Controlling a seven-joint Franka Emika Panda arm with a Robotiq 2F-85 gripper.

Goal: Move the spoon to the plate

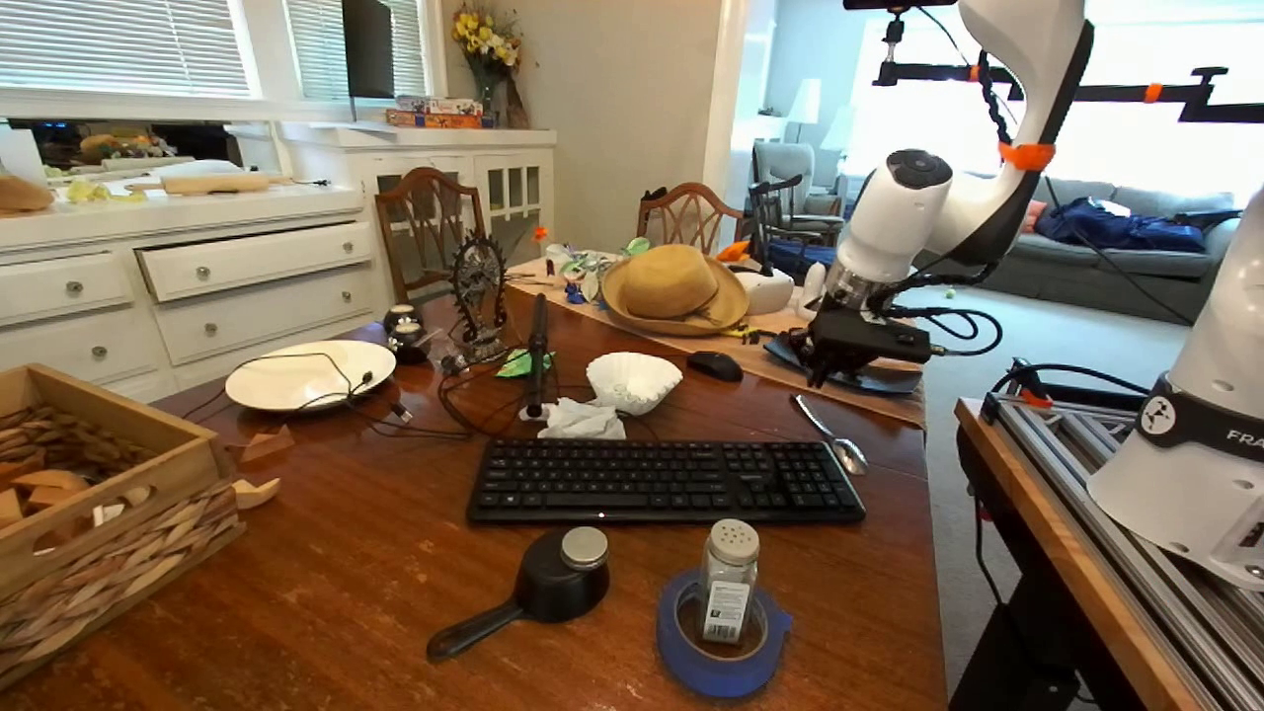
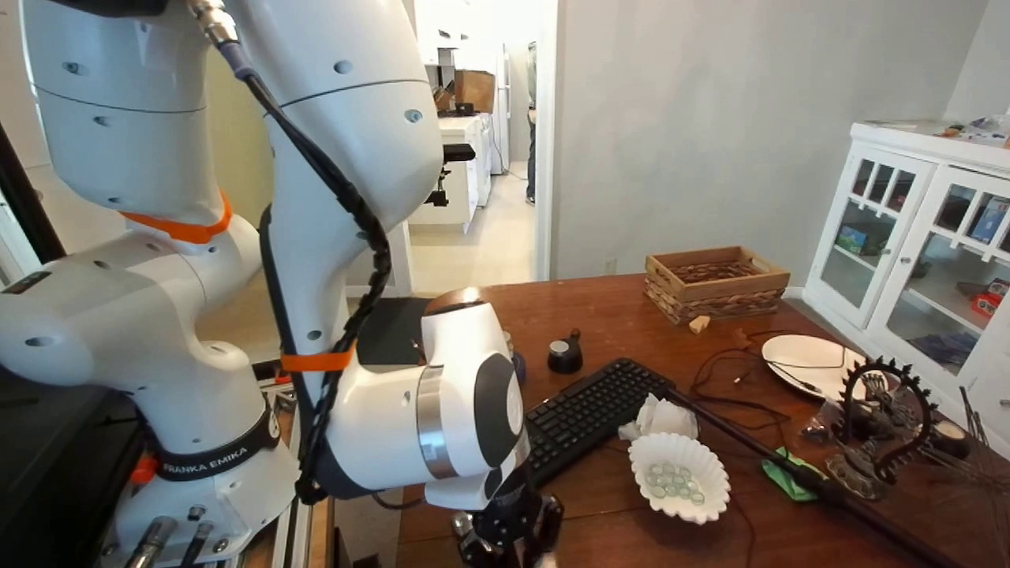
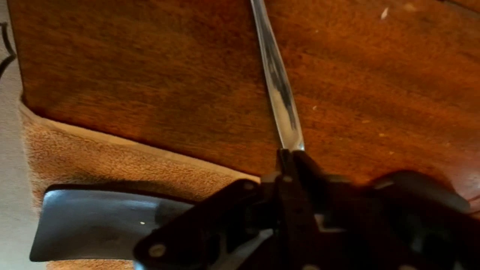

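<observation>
The silver spoon [image 1: 849, 456] lies on the wooden table beside the keyboard's right end, its handle pointing away from the bowl end toward the hat. In the wrist view the spoon [image 3: 276, 75] shows only its handle; the bowl end is out of view. My gripper [image 1: 818, 379] is above the spoon's handle, apparently a little above the table. In the wrist view the gripper's fingertips [image 3: 291, 150] are almost together and cover the handle's end. The white plate [image 1: 272, 380] lies at the table's far side with a black cable across it; it also shows in an exterior view [image 2: 797, 351].
A black keyboard [image 1: 662, 481], a white fluted bowl [image 1: 632, 383], a crumpled tissue [image 1: 583, 421] and a black pole [image 1: 537, 351] stand or lie between spoon and plate. A mouse [image 1: 715, 365], a straw hat [image 1: 671, 286] and a dark curved tray [image 3: 101, 225] are near the gripper.
</observation>
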